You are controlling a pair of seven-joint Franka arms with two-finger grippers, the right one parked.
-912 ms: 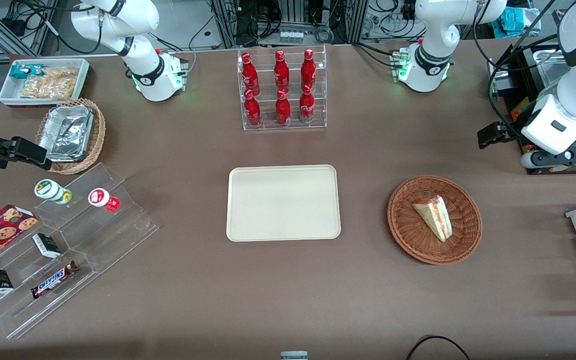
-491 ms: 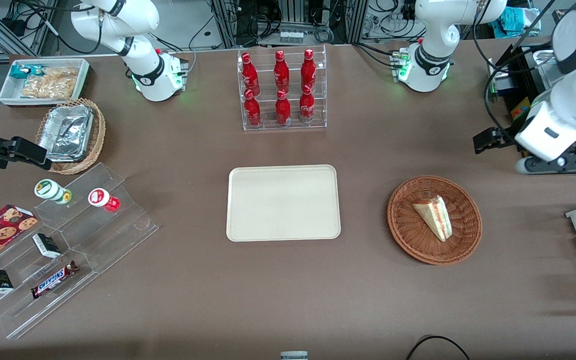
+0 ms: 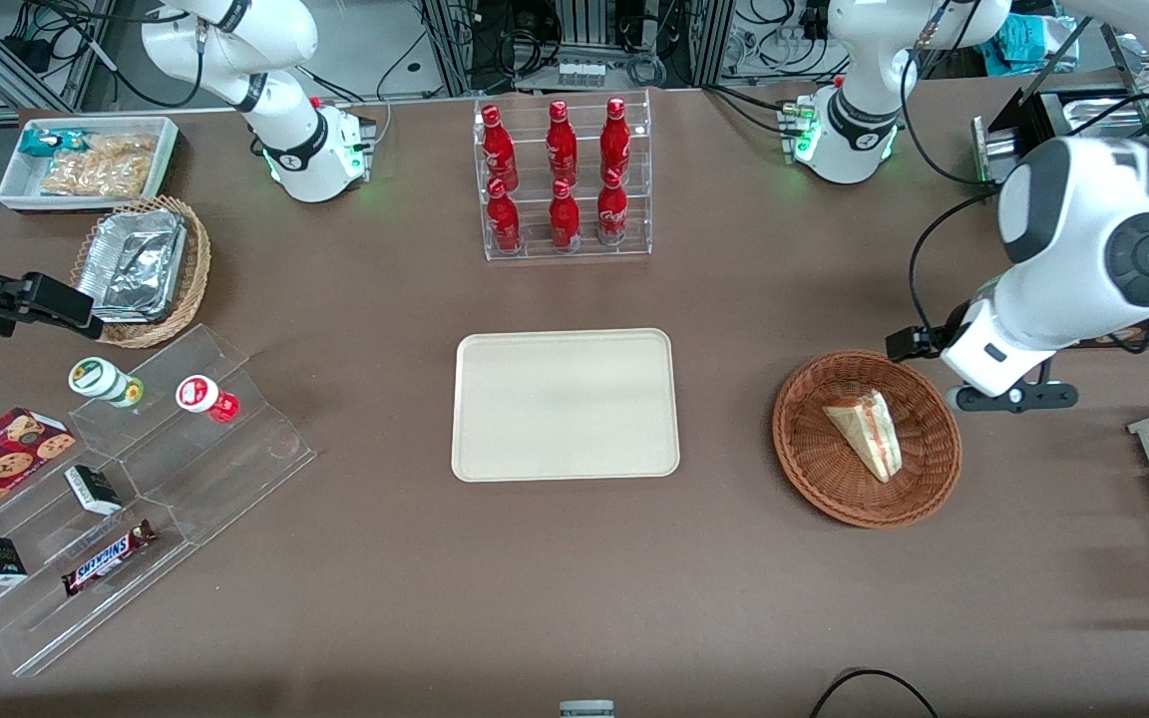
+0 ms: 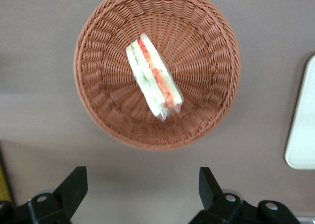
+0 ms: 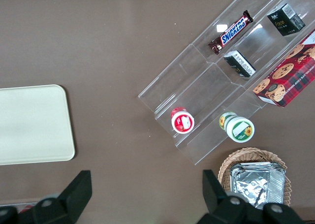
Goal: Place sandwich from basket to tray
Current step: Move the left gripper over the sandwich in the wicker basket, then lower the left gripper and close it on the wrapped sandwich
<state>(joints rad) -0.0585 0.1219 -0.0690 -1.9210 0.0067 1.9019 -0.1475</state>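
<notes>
Sandwich lying in the basket; gripper hanging above it, fingers wide apart; tray nearby; a Snickers bar sitting toward the parked arm's end.

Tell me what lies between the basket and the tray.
Nothing: only bare brown tabletop lies between the basket and the tray, as the front view shows. The gripper hovers beside the basket, jaws open, sandwich untouched.

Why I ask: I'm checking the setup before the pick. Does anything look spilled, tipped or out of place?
Nothing stands out. The sandwich lies intact inside the basket, the tray sits flat and bare, and the bottles stand upright in their rack. The tool hangs open beside the basket, touching nothing.
</notes>
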